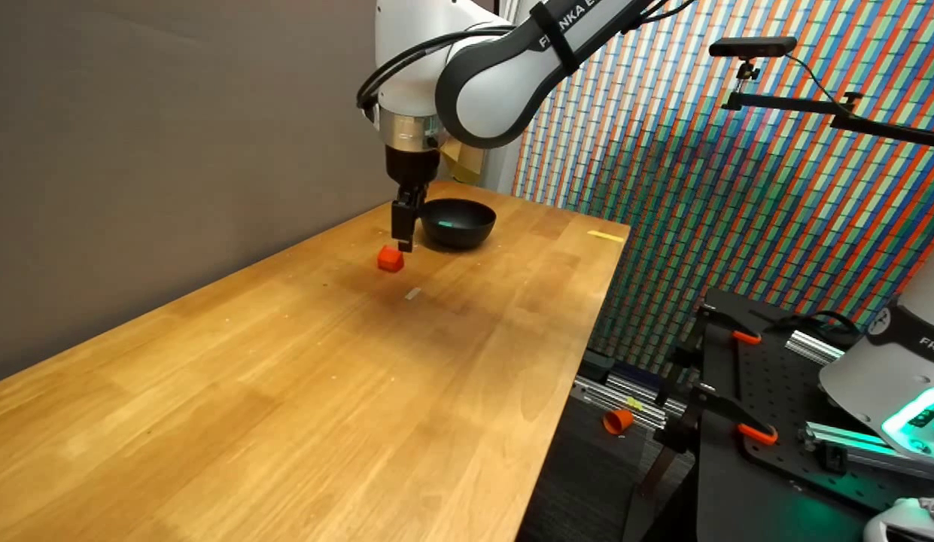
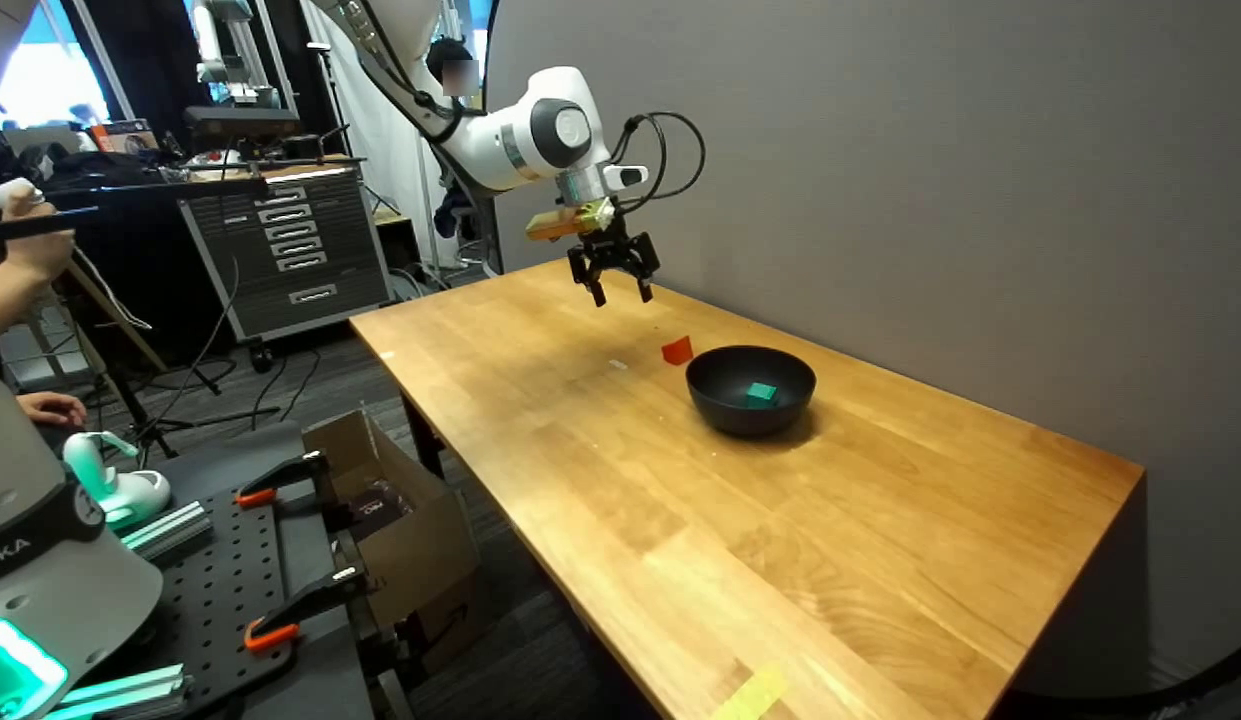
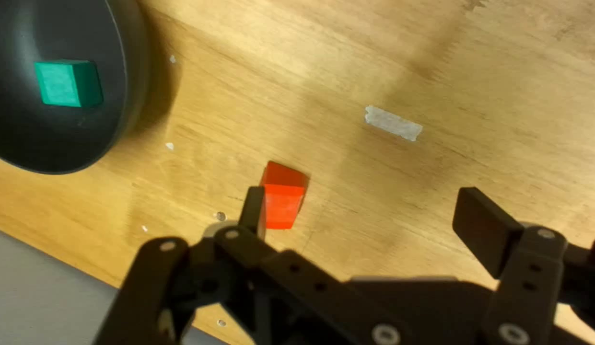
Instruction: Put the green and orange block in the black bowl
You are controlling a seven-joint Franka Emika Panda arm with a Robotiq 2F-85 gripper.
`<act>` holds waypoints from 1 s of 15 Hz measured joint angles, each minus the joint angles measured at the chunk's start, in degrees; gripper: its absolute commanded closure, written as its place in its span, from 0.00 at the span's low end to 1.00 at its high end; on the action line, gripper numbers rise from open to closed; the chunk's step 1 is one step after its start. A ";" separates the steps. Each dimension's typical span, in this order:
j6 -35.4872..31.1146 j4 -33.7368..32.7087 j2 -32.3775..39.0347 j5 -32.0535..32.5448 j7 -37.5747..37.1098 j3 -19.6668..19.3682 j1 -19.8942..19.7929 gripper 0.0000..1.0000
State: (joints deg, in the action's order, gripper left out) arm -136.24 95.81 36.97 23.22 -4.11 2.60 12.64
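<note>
Green block point(image 3: 57, 85) and orange block point(image 3: 284, 206) lie apart. Beside the wooden counter point(image 2: 880, 520), a cardboard box point(image 2: 430, 555) holds a dark item point(image 2: 378, 508); above the counter hangs the end effector point(image 2: 623, 298), its fingers point(image 3: 486, 232) spread wide. The black bowl point(image 2: 725, 412) contains the green block, while the orange block sits directly on the counter, near the bowl.

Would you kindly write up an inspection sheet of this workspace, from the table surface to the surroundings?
Surface: wooden table, marked with pale specks.
Job's things: green block inside black bowl; orange block outside it, on the table.
Clutter: pale tape strip and yellow tape on the table.
Tool: open, holding nothing, above the table.
Cables: black cables bow out from the arm.
Surroundings: grey wall alongside; cardboard box beside the table.
</note>
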 measured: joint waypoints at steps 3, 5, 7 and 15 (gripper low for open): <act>0.00 -3.23 3.65 0.00 1.71 -0.20 0.23 0.00; 0.00 -5.77 6.43 0.00 2.86 -0.44 0.01 0.00; 0.00 -8.25 8.96 -0.01 3.87 -0.72 -0.31 0.00; -0.10 -16.99 16.71 0.00 7.04 -2.25 -0.53 0.25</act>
State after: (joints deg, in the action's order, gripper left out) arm -136.35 78.82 53.67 23.22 2.93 0.35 12.11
